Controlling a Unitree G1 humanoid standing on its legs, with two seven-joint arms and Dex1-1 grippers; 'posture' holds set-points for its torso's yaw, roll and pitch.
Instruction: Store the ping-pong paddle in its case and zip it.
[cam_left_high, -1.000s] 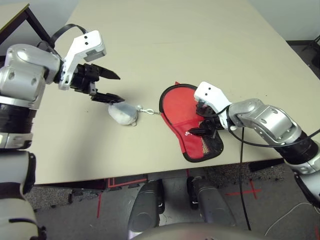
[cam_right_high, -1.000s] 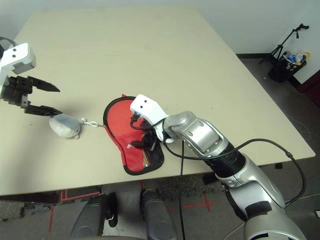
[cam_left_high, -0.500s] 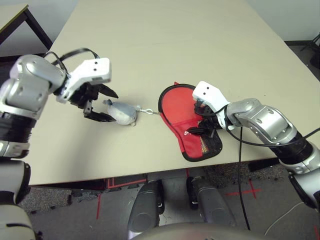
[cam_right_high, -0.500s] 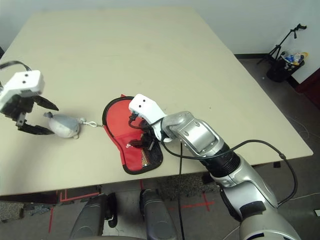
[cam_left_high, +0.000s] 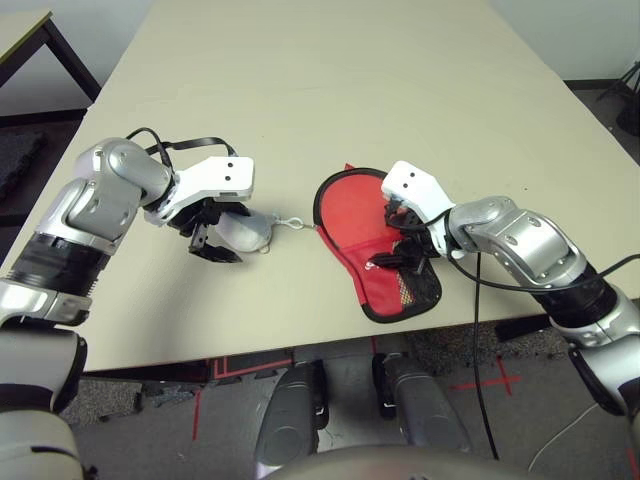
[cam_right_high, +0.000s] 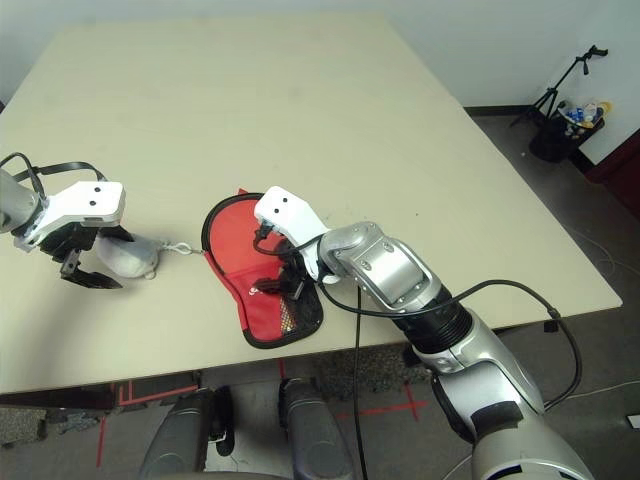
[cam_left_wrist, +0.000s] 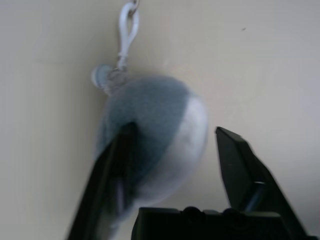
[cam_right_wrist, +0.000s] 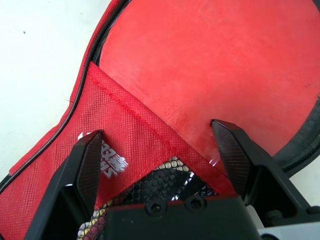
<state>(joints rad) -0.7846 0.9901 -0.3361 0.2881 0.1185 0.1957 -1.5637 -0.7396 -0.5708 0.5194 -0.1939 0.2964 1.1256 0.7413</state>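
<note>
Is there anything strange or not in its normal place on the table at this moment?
No. The case lies partly unzipped, the red paddle face showing through its clear window. The left gripper straddles the small grey pouch, which is clipped to the case.

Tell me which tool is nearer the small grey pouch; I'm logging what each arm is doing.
Left. The left tool is open around the grey pouch, a finger on each side. The right tool is open over the red case, away from the pouch.
</note>
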